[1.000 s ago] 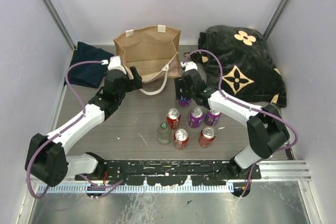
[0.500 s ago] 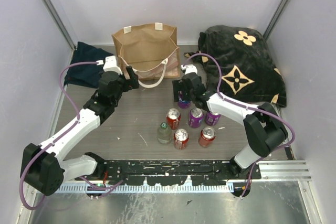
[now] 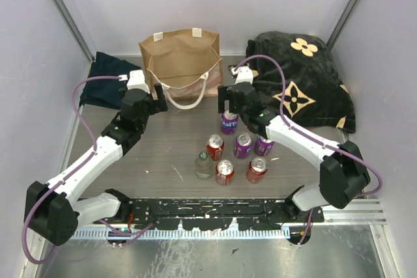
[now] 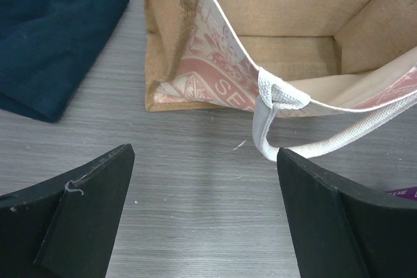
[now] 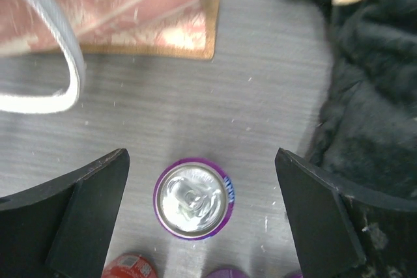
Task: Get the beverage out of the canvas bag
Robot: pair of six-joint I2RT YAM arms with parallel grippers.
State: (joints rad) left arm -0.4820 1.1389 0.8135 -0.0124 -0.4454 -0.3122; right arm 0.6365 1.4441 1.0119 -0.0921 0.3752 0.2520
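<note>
Change since a second ago: right pincer (image 3: pixel 228 104) has widened and lifted off the purple can (image 3: pixel 229 122), which now stands free. Left pincer (image 3: pixel 158 99) has drawn back from the bag mouth, and the bag has shifted slightly left.

Surface: grey wood-grain tabletop (image 3: pixel 163 154), enclosed by pale lilac walls.

Canvas bag (image 3: pixel 179 56): far centre, mouth turned toward the arms, cream handle (image 4: pixel 264 128) drooping onto the tabletop.

Purple can: upright, near-right of the bag, just beside the black blanket (image 3: pixel 306 83).

Other drinks, in a cluster nearer the arms:
- three red cans (image 3: pixel 225 170)
- two more purple cans (image 3: pixel 243 144)
- one clear bottle (image 3: pixel 204 164)

Navy cloth (image 3: pixel 107 79): far left.

Right pincer: jaws at full spread, holding nothing, hanging directly above the purple can's top (image 5: pixel 193 198).

Left pincer: jaws at full spread, holding nothing, facing the bag's near-left corner, clear of it.
</note>
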